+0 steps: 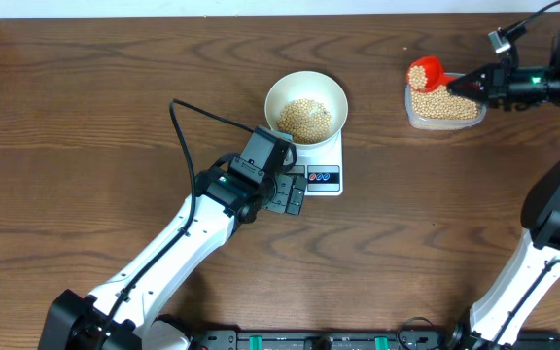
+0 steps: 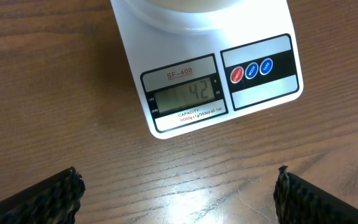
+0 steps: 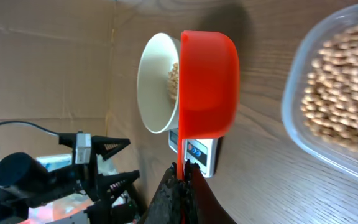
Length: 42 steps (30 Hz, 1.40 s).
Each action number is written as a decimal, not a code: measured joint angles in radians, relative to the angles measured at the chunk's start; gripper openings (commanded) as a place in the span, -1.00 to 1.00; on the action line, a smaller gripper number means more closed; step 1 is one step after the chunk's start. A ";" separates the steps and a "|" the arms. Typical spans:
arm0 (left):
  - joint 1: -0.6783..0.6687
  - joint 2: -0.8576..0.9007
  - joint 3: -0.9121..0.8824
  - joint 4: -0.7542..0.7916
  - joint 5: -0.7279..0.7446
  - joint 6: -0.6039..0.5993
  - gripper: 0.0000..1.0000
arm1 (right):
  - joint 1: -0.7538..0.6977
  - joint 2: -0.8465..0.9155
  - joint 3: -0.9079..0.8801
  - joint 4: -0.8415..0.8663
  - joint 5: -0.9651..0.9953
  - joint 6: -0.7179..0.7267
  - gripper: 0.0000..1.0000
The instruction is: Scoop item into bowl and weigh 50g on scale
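My left claw stands spread as wide as it goes and grips nothing. Its two black fingertips hang above the brown wooden table, just on the near side of the small white rectangular digital scale. My right claw is clamped tight on the thin handle of the red plastic scoop. The scoop's long axis runs left to right, with the handle at the right in the claw and the cup end pointing left. The cup is over the far left corner of the clear plastic tub of small round beige beans. The cup carries some of the beans. The round white bowl sits on the scale's far half with a heap of the same beans in it. The scale's display end faces near and reads 42.
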 measured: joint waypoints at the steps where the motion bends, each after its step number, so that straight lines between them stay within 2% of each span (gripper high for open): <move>1: 0.000 0.000 0.000 0.000 0.000 0.000 1.00 | 0.008 0.000 0.000 0.000 -0.005 0.000 -0.98; 17: 0.000 0.000 0.000 0.000 0.000 0.000 1.00 | 0.183 0.000 0.000 0.043 -0.043 0.002 -0.98; 25: 0.000 0.000 0.000 0.000 0.000 0.000 1.00 | 0.288 0.000 0.000 0.156 -0.039 0.037 -0.98; 31: 0.000 0.000 0.000 0.000 0.000 0.000 1.00 | 0.378 0.000 0.000 0.245 0.022 0.119 -0.98; 42: 0.000 0.000 0.000 0.000 0.000 0.000 1.00 | 0.491 0.000 0.000 0.251 0.183 0.142 -0.98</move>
